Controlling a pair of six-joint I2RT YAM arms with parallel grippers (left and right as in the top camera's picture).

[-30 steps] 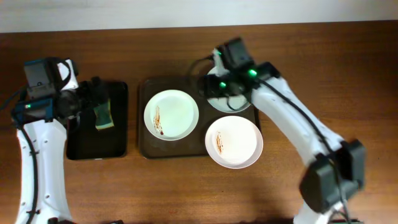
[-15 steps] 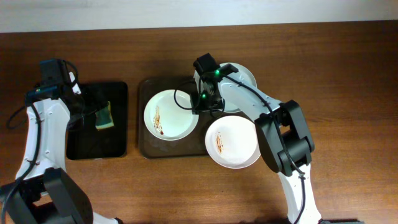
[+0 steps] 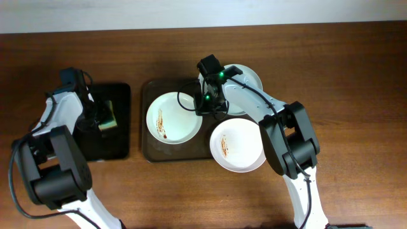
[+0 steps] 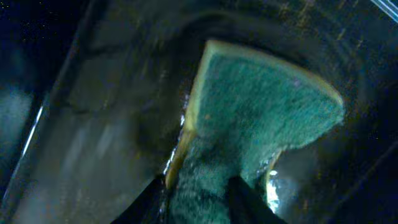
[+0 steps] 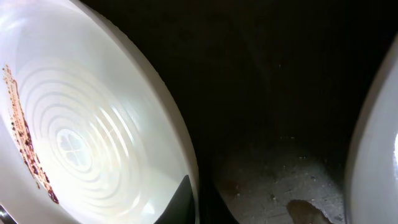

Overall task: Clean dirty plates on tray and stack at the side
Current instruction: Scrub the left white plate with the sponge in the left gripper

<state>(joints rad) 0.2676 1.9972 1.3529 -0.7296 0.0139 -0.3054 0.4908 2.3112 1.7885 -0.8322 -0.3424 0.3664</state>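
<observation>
Wooden table [image 3: 356,76]; on black tray [image 3: 114,147], left jaws still closing over sponge [image 4: 261,118]; right jaws' state unclear beside plate [image 5: 93,124].

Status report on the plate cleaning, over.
Left gripper about to pinch sponge at black tray. Right gripper at rim of plate nearest sponge, grip unclear. Three plates on brown tray, two visibly streaked, none stacked. Nothing blocking.

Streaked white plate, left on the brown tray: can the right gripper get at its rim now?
Probably yes. The right gripper sits at the rim of the streaked round white plate on the brown rectangular tray; the wrist view shows a fingertip at that rim, nothing between.
</observation>
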